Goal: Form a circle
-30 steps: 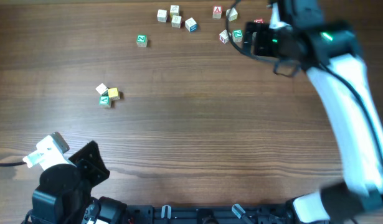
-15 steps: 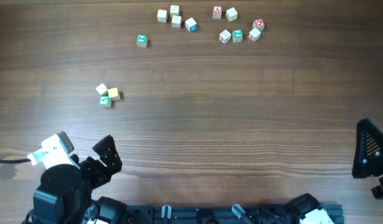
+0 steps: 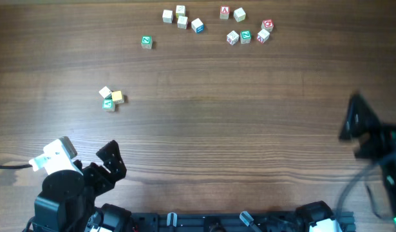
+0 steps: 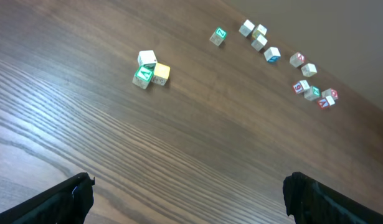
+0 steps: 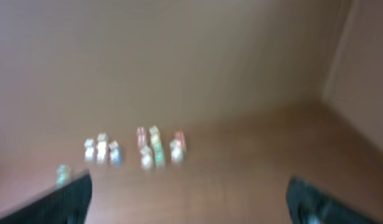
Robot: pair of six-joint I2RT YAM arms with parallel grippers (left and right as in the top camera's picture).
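The circle (image 3: 111, 98) is only three small cubes touching each other at the left of the table: a cream one, a yellow-faced one and a green-marked one. The left wrist view shows the same group (image 4: 149, 68) well ahead of my fingers. My left gripper (image 3: 94, 166) (image 4: 188, 190) stands open near the front left edge with bare wood between its jaws. At the right edge my right gripper (image 3: 361, 124) (image 5: 190, 196) is open and empty, blurred by motion and far from the group.
Several loose letter cubes lie along the back: a green one (image 3: 146, 42), a cluster (image 3: 181, 18), and a red-and-green cluster (image 3: 247, 31). The right wrist view shows these cubes (image 5: 155, 148), blurred. The black rail (image 3: 210, 222) runs along the front edge.
My left gripper has opened. The right arm has swung away from the back right cubes to the table's right edge and is still moving.
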